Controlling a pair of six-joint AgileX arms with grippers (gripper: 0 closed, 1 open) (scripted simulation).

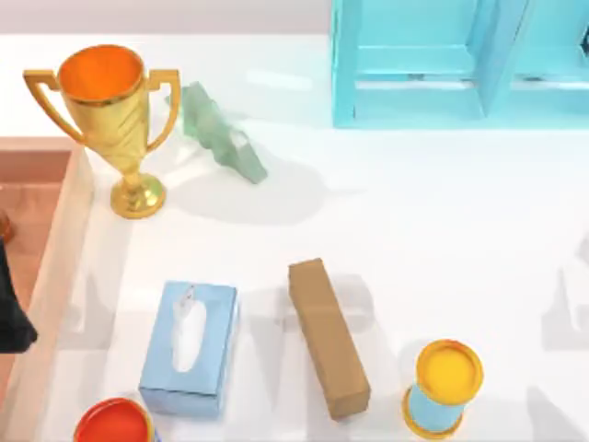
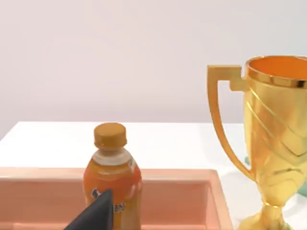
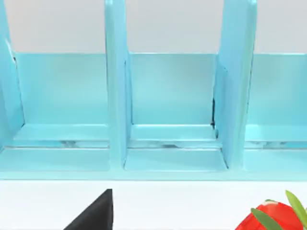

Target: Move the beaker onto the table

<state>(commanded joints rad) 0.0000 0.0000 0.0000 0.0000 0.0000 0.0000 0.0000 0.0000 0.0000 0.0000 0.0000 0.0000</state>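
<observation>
Left gripper (image 1: pixel 14 322) hanging dark over the raised-rim wooden tray (image 1: pixel 64 239), its claw state impossible to tell, ribbed gold trophy (image 1: pixel 115 120) standing beside a pale green, jagged object lying on the glossy white table (image 1: pixel 442 230), open room rightward, boxy tissue pack (image 1: pixel 189 348), cardboard block (image 1: pixel 328 337), yellow-lidded cylinder (image 1: pixel 444 387) nearing the front edge.

- A rendered tabletop test scene, not a real room: glossy white desk (image 1: pixel 442 230) against a blank pale wall.
- Unrelated props: gold trophy (image 1: pixel 110 120), tissue box (image 1: pixel 189 348), light-blue divided rack (image 1: pixel 460 60), wooden tray (image 1: pixel 46 276).
</observation>
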